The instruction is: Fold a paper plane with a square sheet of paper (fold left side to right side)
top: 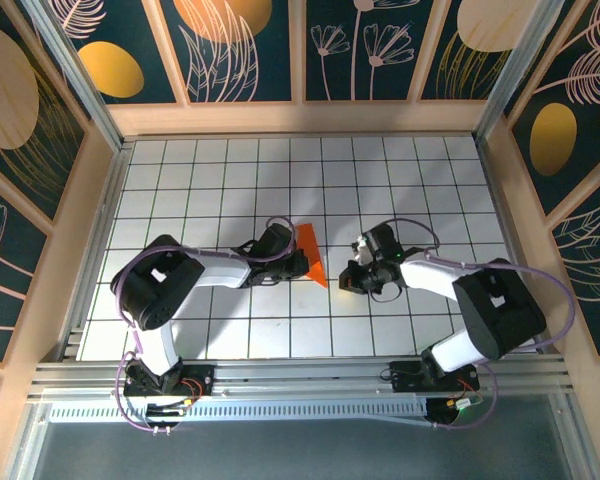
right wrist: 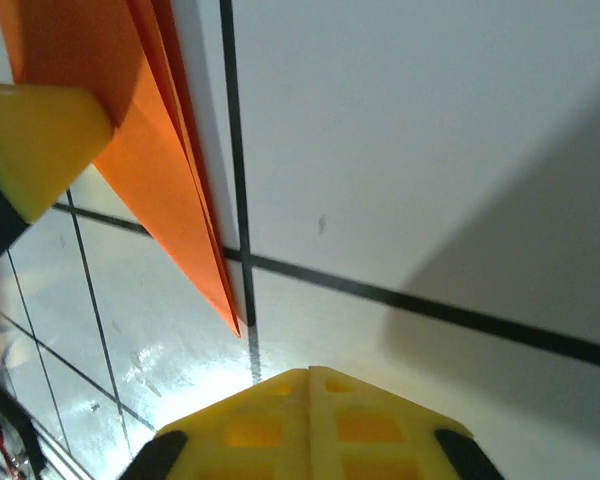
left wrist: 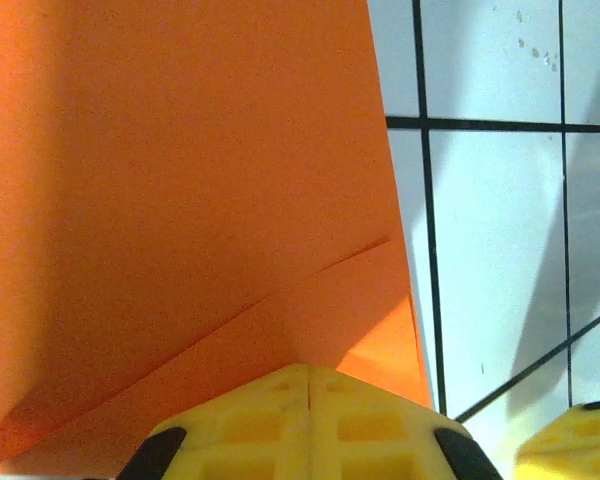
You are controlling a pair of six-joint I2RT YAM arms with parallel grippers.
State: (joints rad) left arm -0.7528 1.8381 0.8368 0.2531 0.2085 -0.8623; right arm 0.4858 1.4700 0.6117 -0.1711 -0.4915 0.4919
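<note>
The orange paper, folded into a narrow pointed dart, lies on the white grid table near the middle, its tip toward the near edge. My left gripper is shut, its yellow fingertips pressed together at the dart's left side. In the left wrist view the creased orange paper spreads out just beyond the left gripper. My right gripper is shut over bare tile, a little right of the tip. In the right wrist view the dart's layered tip points toward the right gripper, apart from it.
White gridded tabletop runs out to wooden walls on three sides. A left yellow finger shows beside the paper in the right wrist view. The right gripper's yellow finger shows at the left wrist view's corner.
</note>
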